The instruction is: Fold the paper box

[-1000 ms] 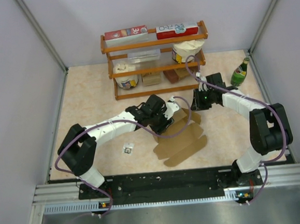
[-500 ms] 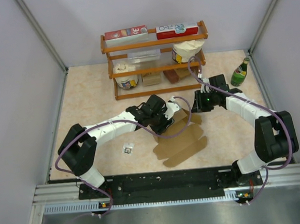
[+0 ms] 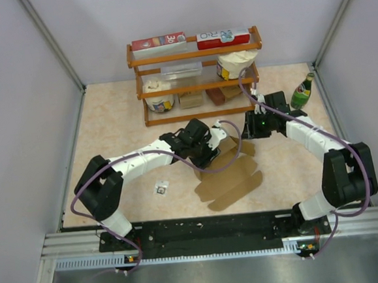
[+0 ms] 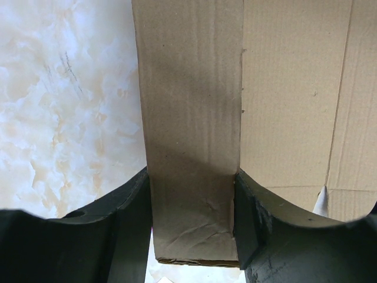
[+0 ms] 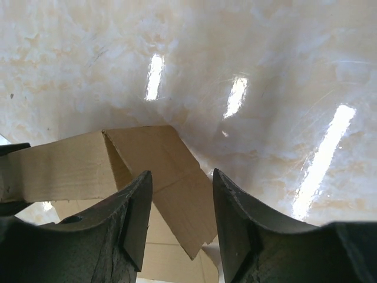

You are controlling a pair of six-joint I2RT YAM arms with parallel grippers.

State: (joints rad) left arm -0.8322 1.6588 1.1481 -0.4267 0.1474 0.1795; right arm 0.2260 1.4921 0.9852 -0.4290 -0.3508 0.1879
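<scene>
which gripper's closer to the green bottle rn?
Right. The right gripper is at the far flap of the paper box, left of the green bottle; the left gripper is farther left, clamped on another flap.

I find open counter [image 3: 110, 134] at far left and near right; the shelf [image 3: 195, 53] walls off the rear, a green bottle [image 3: 302, 92] stands in the far right corner, the paper box [image 3: 231, 177] and a small item [image 3: 160, 188] occupy the centre
</scene>
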